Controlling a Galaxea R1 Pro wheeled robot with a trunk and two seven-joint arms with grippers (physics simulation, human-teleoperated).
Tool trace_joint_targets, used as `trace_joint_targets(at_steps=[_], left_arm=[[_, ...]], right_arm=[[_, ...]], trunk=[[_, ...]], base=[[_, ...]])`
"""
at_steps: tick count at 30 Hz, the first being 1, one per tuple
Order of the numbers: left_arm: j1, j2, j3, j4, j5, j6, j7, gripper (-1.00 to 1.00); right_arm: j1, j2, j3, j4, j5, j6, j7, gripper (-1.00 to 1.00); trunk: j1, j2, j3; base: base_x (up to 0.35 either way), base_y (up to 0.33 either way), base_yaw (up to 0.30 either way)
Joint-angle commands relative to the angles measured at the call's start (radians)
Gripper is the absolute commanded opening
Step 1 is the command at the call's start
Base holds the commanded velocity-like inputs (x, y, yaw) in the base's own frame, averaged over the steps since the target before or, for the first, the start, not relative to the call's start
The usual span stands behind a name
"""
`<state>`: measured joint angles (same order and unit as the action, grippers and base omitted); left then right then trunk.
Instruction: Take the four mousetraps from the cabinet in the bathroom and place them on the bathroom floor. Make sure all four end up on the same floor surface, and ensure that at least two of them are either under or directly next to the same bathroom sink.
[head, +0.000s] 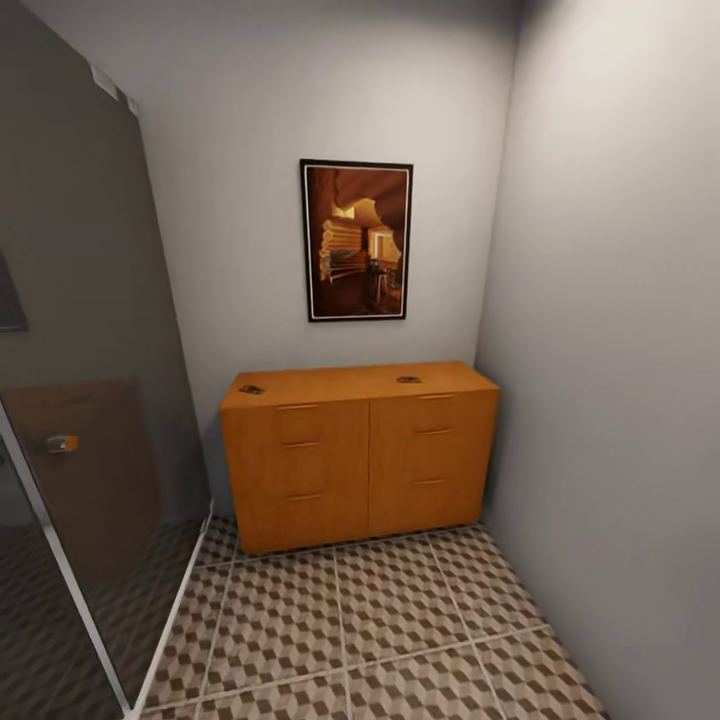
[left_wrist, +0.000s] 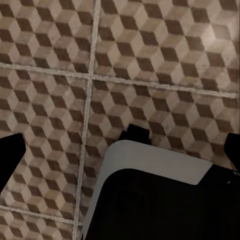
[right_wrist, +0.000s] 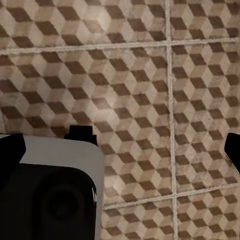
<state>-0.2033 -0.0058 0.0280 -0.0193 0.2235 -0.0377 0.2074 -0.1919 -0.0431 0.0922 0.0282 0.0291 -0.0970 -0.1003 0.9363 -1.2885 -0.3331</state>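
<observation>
The orange-brown cabinet stands against the far wall with its drawer fronts shut. Two small dark mousetraps lie on its top, one near the left end and one right of the middle; the other mousetraps are out of view. The cube-patterned bathroom floor stretches from the cabinet towards me. The sink is out of view. In the wrist views my left gripper and right gripper hang open over the tiles, fingertips wide apart, nothing between them.
A tinted glass partition with a white frame runs along the left. A grey wall closes the right side. A framed picture hangs above the cabinet. A white and black part of my own body shows under each wrist.
</observation>
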Motion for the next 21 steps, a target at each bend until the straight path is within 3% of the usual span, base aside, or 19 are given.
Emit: trace_joint_targets(at_steps=[1, 21], left_arm=[[-0.001, 0.0, 0.002, 0.001, 0.005, -0.004, 0.002, 1.0], [-0.001, 0.0, 0.003, 0.001, 0.005, -0.005, 0.002, 1.0]], right_arm=[[-0.001, 0.0, 0.008, 0.003, 0.003, -0.004, -0.004, 1.0], [-0.001, 0.0, 0.008, 0.003, 0.003, -0.004, -0.004, 1.0]], trunk=[[0.001, -0.001, -0.001], [0.001, -0.001, -0.001]], base=[[0.329, 0.0, 0.0], [0.329, 0.0, 0.0]])
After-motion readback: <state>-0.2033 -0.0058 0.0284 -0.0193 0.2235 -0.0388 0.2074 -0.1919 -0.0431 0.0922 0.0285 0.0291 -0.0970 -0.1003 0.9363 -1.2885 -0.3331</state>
